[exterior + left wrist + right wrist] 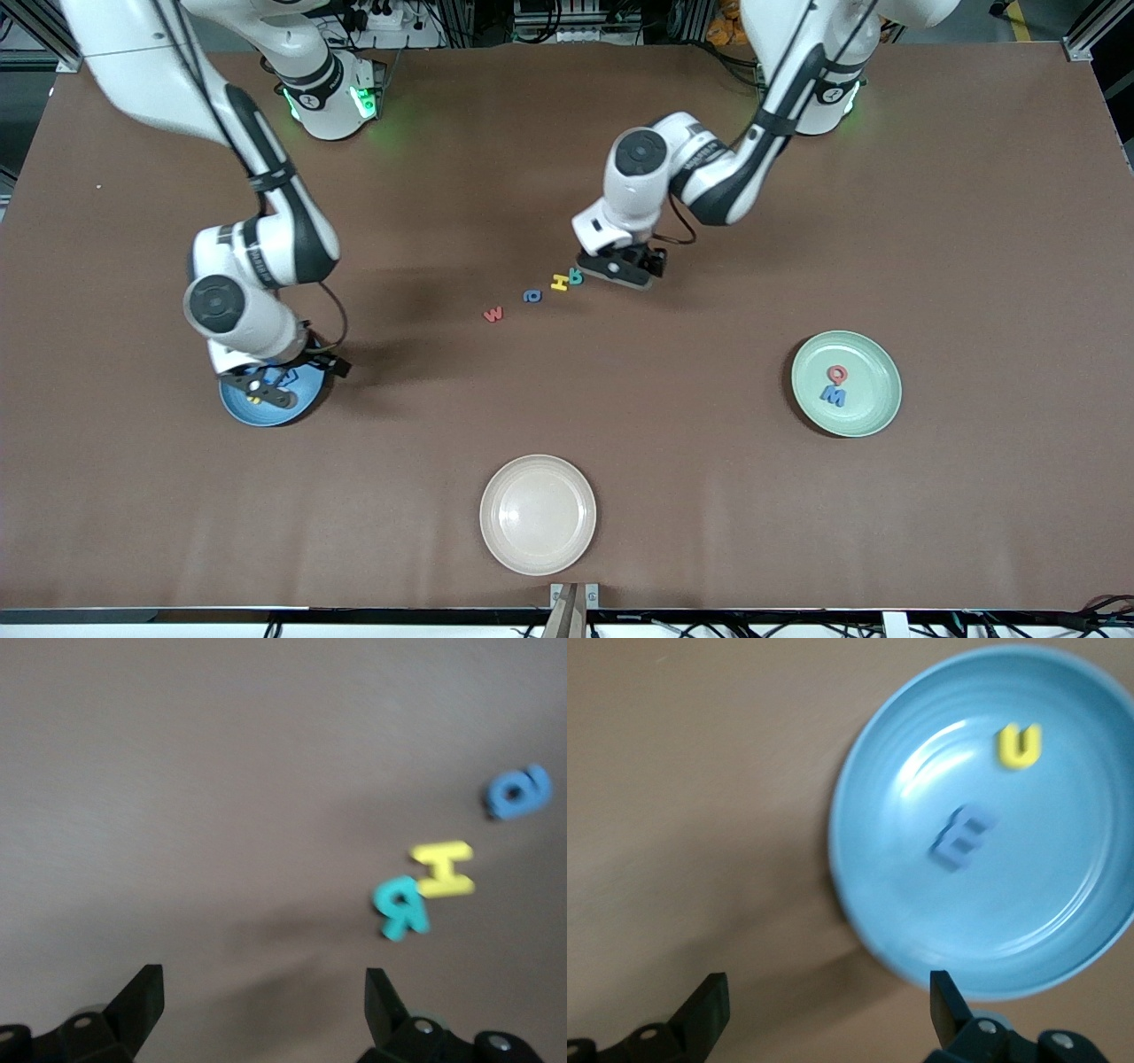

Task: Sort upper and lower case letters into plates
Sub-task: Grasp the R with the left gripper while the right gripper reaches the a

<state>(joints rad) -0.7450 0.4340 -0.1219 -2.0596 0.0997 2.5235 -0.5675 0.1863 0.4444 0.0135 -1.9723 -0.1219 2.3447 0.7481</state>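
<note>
While the right gripper (259, 388) is held open over the blue plate (301, 400), where two letters (963, 836) lie, the left gripper (617, 268), jaws apart, is poised at three o'clock of the teal R (576, 277) on the bench (567, 416).

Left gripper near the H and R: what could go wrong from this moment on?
1. The yellow H and teal R touch, so the open left gripper, beside them, may nudge or pinch both.
2. The open right gripper hangs over the blue plate's rim; lowering could clip and shift it, moving the yellow u and blue letter.
</note>
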